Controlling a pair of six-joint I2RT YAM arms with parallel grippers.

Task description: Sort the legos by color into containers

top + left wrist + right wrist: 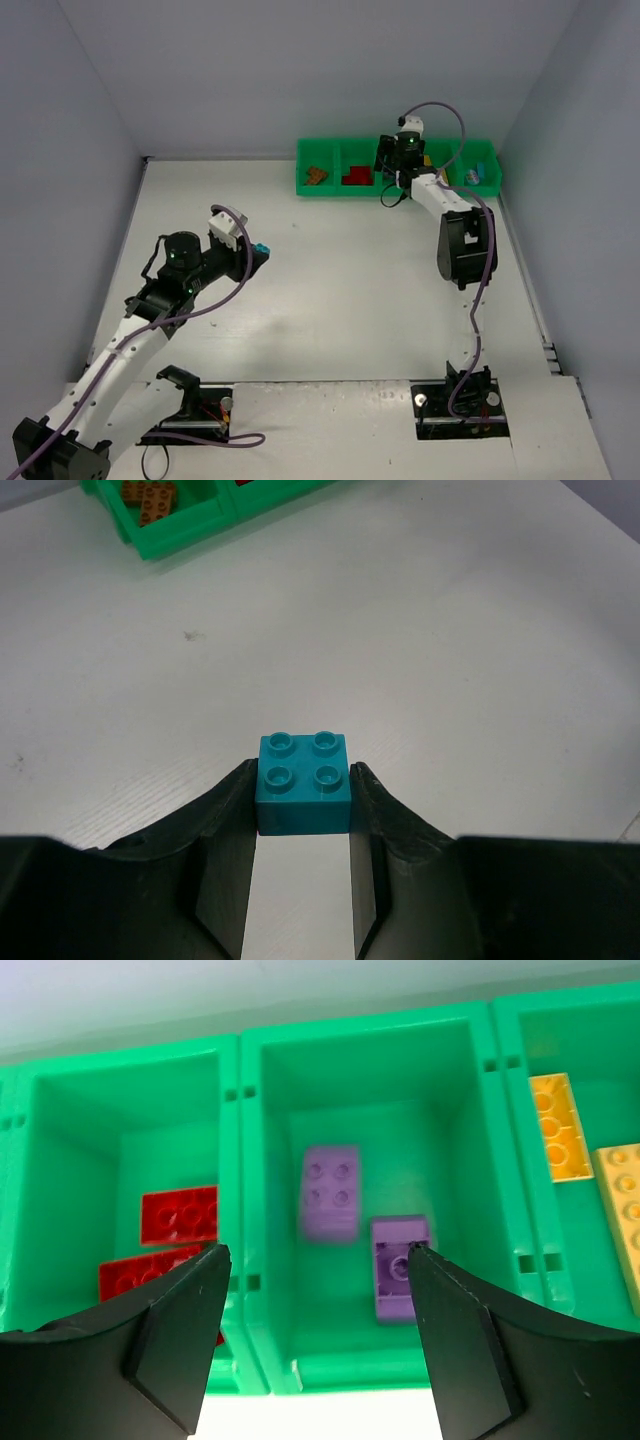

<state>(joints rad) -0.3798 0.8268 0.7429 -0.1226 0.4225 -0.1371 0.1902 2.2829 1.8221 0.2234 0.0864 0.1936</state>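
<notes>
Firmly, the left hand [303,790] pinches a teal 4-stud brick [303,770]; the right hand [315,1260] gapes wide over 2 purple bricks [330,1192].

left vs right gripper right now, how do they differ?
Left gripper is shut on a light blue brick; right gripper is open and holds nothing. Left is over the table, well away from the green tray; right hangs over the tray's middle compartment, above two purple bricks. Shared: both have black two-finger jaws.
</notes>
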